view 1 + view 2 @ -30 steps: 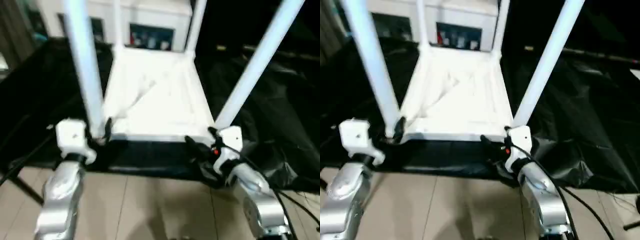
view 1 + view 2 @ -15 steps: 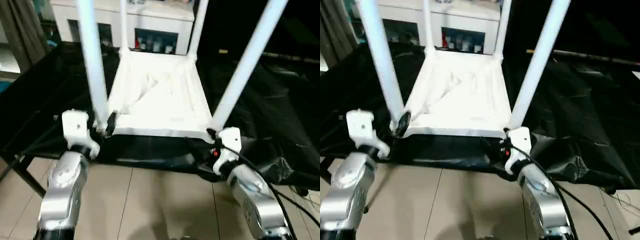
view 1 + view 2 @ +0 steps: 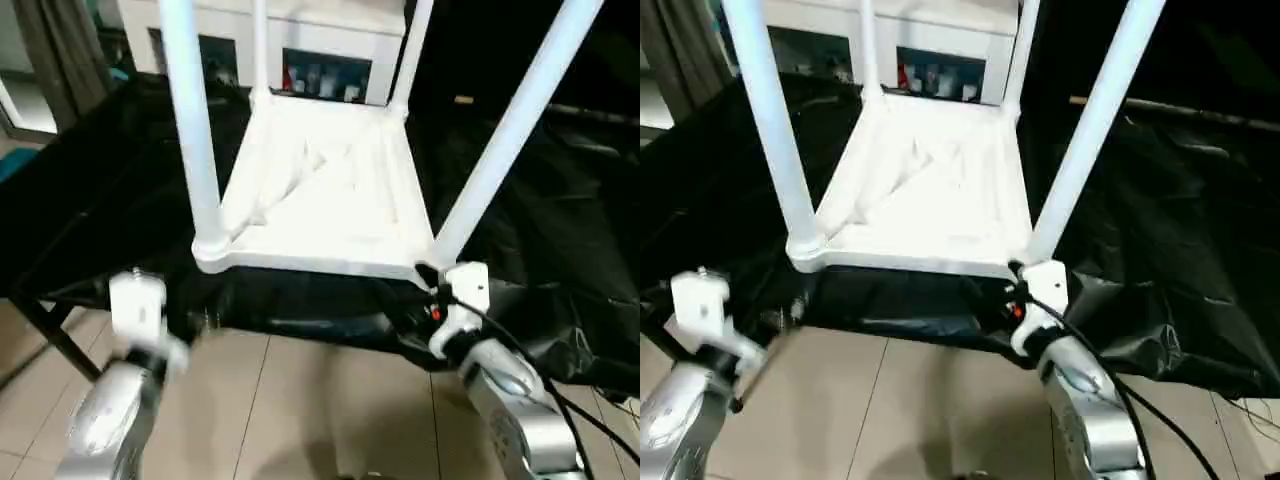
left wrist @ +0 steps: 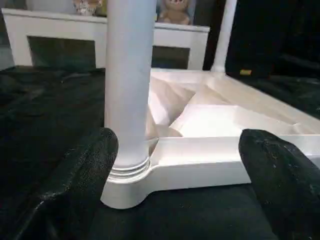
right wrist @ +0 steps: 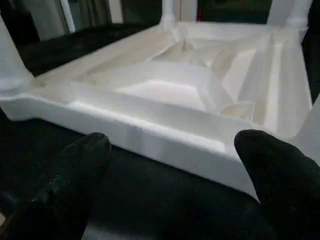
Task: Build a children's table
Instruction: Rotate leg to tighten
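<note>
The left gripper (image 4: 175,200) is released, its two black fingers (image 4: 82,185) spread wide with nothing between them; it sits just short of the tabletop's near left corner, apart from it, where a leg (image 4: 129,85) stands upright in its round socket (image 4: 125,182). From the head camera, the left arm (image 3: 115,400) comes up at the near edge of the black-draped surface (image 3: 90,220), its gripper held above the height of the table top.

The tabletop (image 3: 325,200) lies upside down on the black cloth, ribbed underside facing up. All four legs stand in the corner sockets: near left (image 3: 192,120), far left (image 3: 260,50), far right (image 3: 412,55) and near right (image 3: 510,130).

The right gripper (image 5: 175,185) is also released, fingers (image 5: 270,175) wide apart and empty, facing the tabletop's near edge (image 5: 145,135) without touching it. In the head view the right arm (image 3: 505,400) comes up beside the near right corner, its white wrist block (image 3: 462,295) just below the foot of that leg. A black cable (image 3: 570,410) trails from this arm.

Behind the table stands a white cabinet (image 3: 330,45) with glass doors.
</note>
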You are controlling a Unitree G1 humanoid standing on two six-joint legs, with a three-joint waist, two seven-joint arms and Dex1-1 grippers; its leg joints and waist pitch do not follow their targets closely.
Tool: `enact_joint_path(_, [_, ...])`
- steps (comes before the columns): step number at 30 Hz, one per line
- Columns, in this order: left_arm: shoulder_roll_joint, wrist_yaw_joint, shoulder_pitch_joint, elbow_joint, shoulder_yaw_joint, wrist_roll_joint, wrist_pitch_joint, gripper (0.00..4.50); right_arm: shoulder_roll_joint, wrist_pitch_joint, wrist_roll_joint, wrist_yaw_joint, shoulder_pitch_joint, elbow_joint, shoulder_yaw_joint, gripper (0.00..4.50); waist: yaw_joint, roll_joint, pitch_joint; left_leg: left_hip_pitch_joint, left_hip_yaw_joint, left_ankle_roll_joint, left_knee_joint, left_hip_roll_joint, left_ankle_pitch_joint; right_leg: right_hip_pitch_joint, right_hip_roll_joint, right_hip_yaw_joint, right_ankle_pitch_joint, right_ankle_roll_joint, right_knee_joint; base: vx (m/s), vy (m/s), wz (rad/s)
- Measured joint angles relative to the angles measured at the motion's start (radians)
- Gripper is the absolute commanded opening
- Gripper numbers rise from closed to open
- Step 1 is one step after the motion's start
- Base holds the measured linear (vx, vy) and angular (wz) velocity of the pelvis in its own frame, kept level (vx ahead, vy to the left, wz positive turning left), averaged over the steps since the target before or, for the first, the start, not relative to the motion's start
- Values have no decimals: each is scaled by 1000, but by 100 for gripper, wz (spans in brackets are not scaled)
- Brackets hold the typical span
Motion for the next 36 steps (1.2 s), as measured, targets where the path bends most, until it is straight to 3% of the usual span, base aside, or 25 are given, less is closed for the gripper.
enact_joint_path(2, [1, 8, 3, 3, 7, -1, 13, 441, -2, 6, 11, 0, 24, -30, -1, 450, -3, -1, -1, 14, 18, -4, -1, 3, -12, -4, 20, 24, 2, 0, 0, 13, -7, -60])
enact_joint_path(4, [2, 10, 9, 3, 7, -8, 24, 441, -4, 13, 13, 0, 43, -31, -1, 450, -11, 1, 3, 50, 23, -8, -2, 4, -33, -3, 23, 24, -1, -3, 3, 30, 11, -67])
enact_joint_path(6, [9, 12, 9, 3, 7, -8, 31, 441, -4, 19, 16, 0, 46, -32, -2, 450, -27, 10, 9, 96, 24, -16, -6, 9, -65, 0, 6, -17, -18, -29, 16, 54, 13, -86])
enact_joint_path(7, [11, 12, 7, 2, 7, -5, 31, 441, -4, 20, 18, 0, 47, -35, -4, 450, -35, 9, 10, 110, 21, -19, -7, 10, -80, 11, -5, -43, -26, -40, 22, 102, 17, -99])
enact_joint_path(8, [11, 13, -1, 2, 5, -1, 31, 441, -6, 20, 22, 1, 53, -40, -14, 450, -46, 15, 10, 114, -10, -18, -5, 4, -96, 22, -22, -87, -32, -36, 20, 102, 17, -99])
enact_joint_path(9, [5, 13, -6, 1, -3, -1, 31, 441, -10, 21, 22, 1, 55, -40, -23, 450, -58, 2, 3, 115, -30, -9, -3, -3, -106, 24, -21, -100, -33, -36, 16, 78, 9, -66])
enact_joint_path(10, [-4, 13, -12, 2, -14, 0, 32, 441, -14, 22, 23, 1, 58, -40, -30, 450, -66, 1, 2, 113, -53, 12, -1, -11, -115, 28, -14, -104, -33, -37, 12, 101, -32, -28])
enact_joint_path(11, [-12, 13, -20, 2, -31, 5, 33, 441, -20, 27, 22, 1, 65, -40, -42, 450, -70, 1, 2, 88, -73, 54, 25, -35, -124, 38, -10, -96, -32, -39, 9, 101, -32, -28])
enact_joint_path(12, [-15, 14, -19, 2, -36, 7, 34, 441, -31, 34, 22, 1, 69, -39, -45, 450, -62, 0, 2, 60, -80, 72, 59, -60, -118, 50, -7, -80, -32, -39, 8, 138, -17, 8])
enact_joint_path(13, [-16, 18, -11, 1, -35, 8, 35, 441, -34, 40, 22, 1, 68, -39, -45, 450, -49, 4, 3, 31, -87, 71, 79, -81, -111, 70, 1, -69, -35, -44, 2, 110, 17, 24])
enact_joint_path(14, [-13, 27, -1, -5, -27, 11, 35, 441, -33, 44, 23, 3, 62, -42, -40, 450, -30, 17, 6, 7, -88, 66, 60, -89, -92, 89, 10, -71, -41, -45, -1, 110, 17, 24])
enact_joint_path(15, [-3, 43, 21, -14, -5, 17, 32, 441, -29, 54, 23, 12, 47, -43, -28, 450, -14, 31, 6, -18, -92, 67, 52, -84, -32, 93, 18, -77, -52, -42, 11, 110, 29, -5])
enact_joint_path(16, [4, 55, 31, -10, 18, 22, 33, 441, -19, 56, 26, 24, 39, -51, 1, 450, -15, 28, 3, -27, -93, 67, 50, -76, -23, 91, 17, -79, -59, -41, 14, 112, -12, 1])
enact_joint_path(17, [6, 63, 31, -7, 30, 28, 33, 441, -21, 59, 26, 39, 37, -62, 22, 450, -9, 18, -1, -33, -90, 69, 48, -76, -18, 81, 12, -76, -62, -40, 17, 112, -12, 1])
enact_joint_path(21, [-16, 74, 66, -12, 33, 25, 31, 441, -44, 63, 26, 64, 31, -63, 25, 450, 6, -1, -9, -32, -75, 71, 23, -86, -11, 78, 5, -54, -67, -27, 15, 83, 12, 16])
enact_joint_path(24, [-11, 40, 96, -45, 20, 3, 27, 441, -46, 64, 26, 65, 33, -62, 20, 450, 10, -7, -3, -26, -65, 65, 2, -85, -5, 78, 3, -51, -70, -29, 12, 0, 0, 0])
enact_joint_path(32, [-11, -85, 177, -113, -8, -128, 8, 441, -56, 65, 26, 69, 33, -62, 18, 450, 21, -4, 2, -17, -47, 58, -11, -69, 10, 79, 5, -54, -72, -35, 19, 0, 0, 0])
enact_joint_path(36, [31, -131, 209, -109, 45, -173, 11, 441, -117, 107, 105, 177, 38, -87, 13, 450, 26, -3, 4, -18, -36, 54, -12, -61, 13, 79, 5, -54, -71, -35, 19, 0, 0, 0])
